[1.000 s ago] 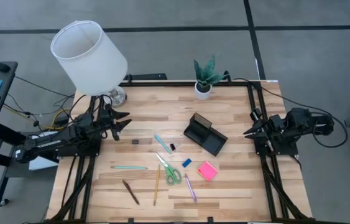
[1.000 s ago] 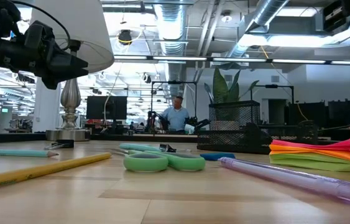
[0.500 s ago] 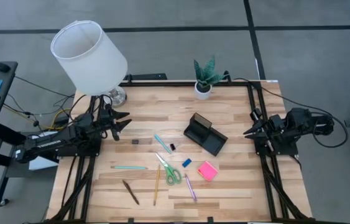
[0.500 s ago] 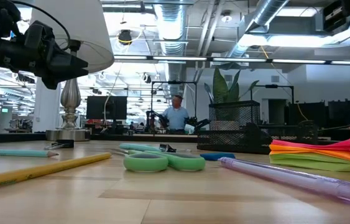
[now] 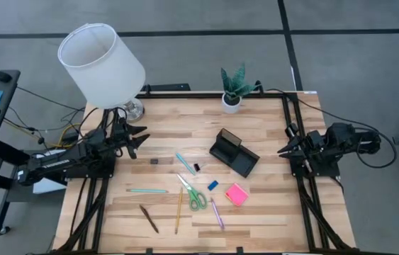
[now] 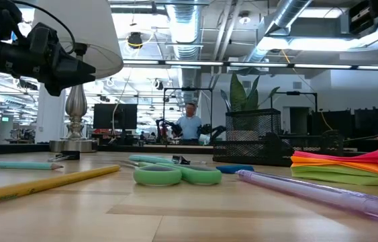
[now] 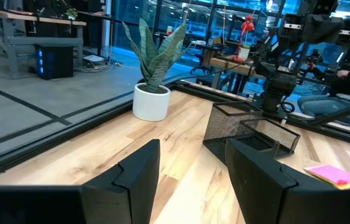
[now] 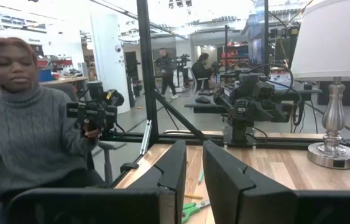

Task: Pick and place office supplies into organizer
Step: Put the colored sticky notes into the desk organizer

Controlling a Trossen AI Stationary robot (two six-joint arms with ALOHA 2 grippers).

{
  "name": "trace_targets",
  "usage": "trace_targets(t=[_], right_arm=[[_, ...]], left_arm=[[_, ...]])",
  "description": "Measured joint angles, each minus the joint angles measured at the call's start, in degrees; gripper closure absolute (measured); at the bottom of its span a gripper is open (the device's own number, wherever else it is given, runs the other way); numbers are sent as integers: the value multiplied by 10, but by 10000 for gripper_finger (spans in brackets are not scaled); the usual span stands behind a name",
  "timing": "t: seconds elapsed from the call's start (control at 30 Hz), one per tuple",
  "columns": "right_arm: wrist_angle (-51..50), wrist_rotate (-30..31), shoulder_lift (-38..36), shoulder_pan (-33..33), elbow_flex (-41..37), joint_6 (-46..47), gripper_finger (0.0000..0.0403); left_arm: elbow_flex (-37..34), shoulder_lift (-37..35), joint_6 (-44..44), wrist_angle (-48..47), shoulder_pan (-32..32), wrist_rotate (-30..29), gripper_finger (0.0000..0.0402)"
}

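My left gripper (image 5: 139,139) hovers over the table's (image 5: 270,212) left side near the back edge, beside the lamp (image 5: 103,64), fingers spread, holding nothing. My right gripper (image 5: 283,150) waits at the right edge, pointing inward, fingers close with a narrow gap between them, nothing between.

Organizer (image 5: 233,152) sits right of table centre, long axis diagonal from back-left to front-right, raised mesh back at its back-left end. Plant (image 5: 233,91) stands at the back edge, behind it.

Supplies are all loose on the table:
- teal pen (image 5: 185,163) near centre, left of the organizer, running back-left to front-right
- clip (image 5: 197,168) just beside the teal pen's front end
- small dark item (image 5: 154,161) left of the pen, can't tell what it is
- eraser (image 5: 212,185) in front of the organizer, slightly tilted
- sticky pad (image 5: 237,194) toward the front, right of the eraser, turned corner-on like a diamond
- scissors (image 5: 193,193) front of centre, blades pointing back-left, green handles toward the front-right
- purple pen (image 5: 217,212) near the front edge, right of the scissors, long axis mostly front-to-back, leaning right toward the front
- yellow pencil (image 5: 178,211) left of the scissors, nearly front-to-back
- brown pencil (image 5: 149,218) front-left, diagonal back-left to front-right
- teal pencil (image 5: 147,190) left of the scissors, lying parallel to the front edge

A person in grey (image 8: 25,137) sits beyond the table in the right wrist view.
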Motion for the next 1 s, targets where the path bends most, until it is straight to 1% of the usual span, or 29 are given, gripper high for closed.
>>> trace_targets(t=[0.07, 0.13, 0.2, 0.33, 0.4, 0.47, 0.57, 0.6, 0.67, 0.77, 0.87, 1.0], right_arm=[[0, 0, 0, 0, 0, 0, 355], [0, 0, 0, 0, 0, 0, 355], [0, 0, 0, 0, 0, 0, 355], [0, 0, 0, 0, 0, 0, 355], [0, 0, 0, 0, 0, 0, 355], [0, 0, 0, 0, 0, 0, 355], [0, 0, 0, 0, 0, 0, 355], [0, 0, 0, 0, 0, 0, 355], [0, 0, 0, 0, 0, 0, 355], [0, 0, 0, 0, 0, 0, 355], [0, 0, 0, 0, 0, 0, 355], [0, 0, 0, 0, 0, 0, 355]], left_arm=[[0, 0, 5, 0, 0, 3, 226], [0, 0, 29, -4, 0, 26, 226], [0, 3, 67, -2, -2, 59, 226], [0, 17, 162, 13, -12, 150, 226], [0, 34, 176, 15, -19, 170, 226], [0, 55, 163, 15, -26, 173, 226], [0, 101, 100, 15, -35, 166, 226], [0, 118, 79, 13, -38, 155, 226], [0, 153, 62, 7, -43, 121, 226], [0, 208, 63, -4, -47, 49, 226], [0, 256, 46, 0, -47, 4, 226], [0, 299, -3, 3, -47, -8, 226]])
